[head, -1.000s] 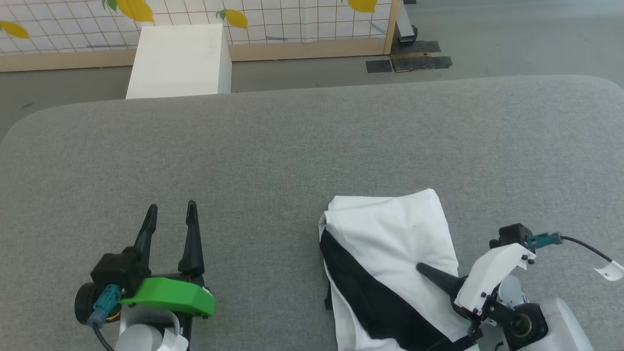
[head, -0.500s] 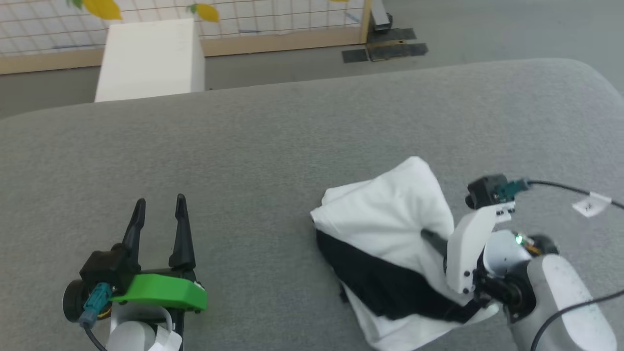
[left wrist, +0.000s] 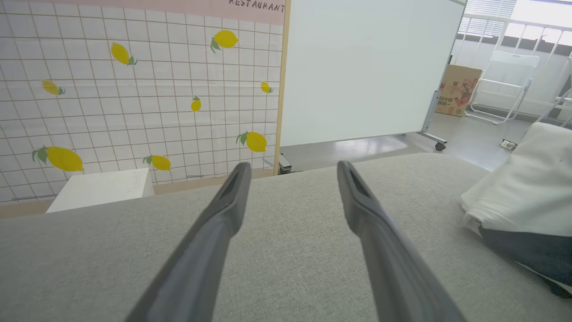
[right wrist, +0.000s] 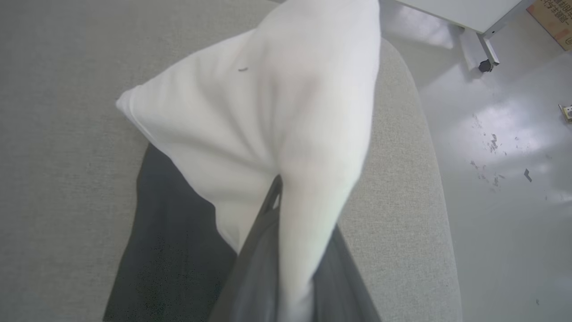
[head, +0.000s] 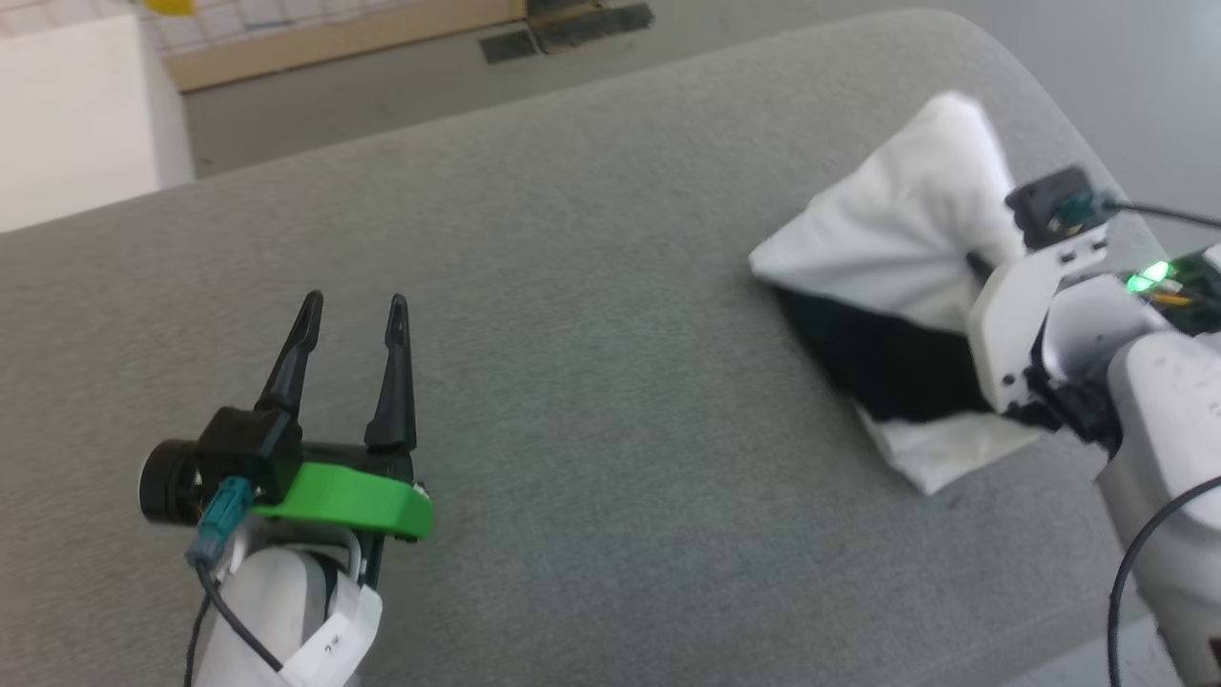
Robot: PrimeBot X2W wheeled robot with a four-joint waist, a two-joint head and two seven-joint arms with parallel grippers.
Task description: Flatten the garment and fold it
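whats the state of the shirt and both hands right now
shirt: bunched, not flat, one white fold pinched, the rest lying on the grey pad
left hand: open, empty, apart from the shirt
right hand: shut on the shirt's white fold

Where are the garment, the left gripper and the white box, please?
garment (head: 887, 239): head view, on its white body fabric.
left gripper (head: 355, 301): head view, midway between its open fingertips.
white box (head: 76, 114): head view, middle of its visible face.
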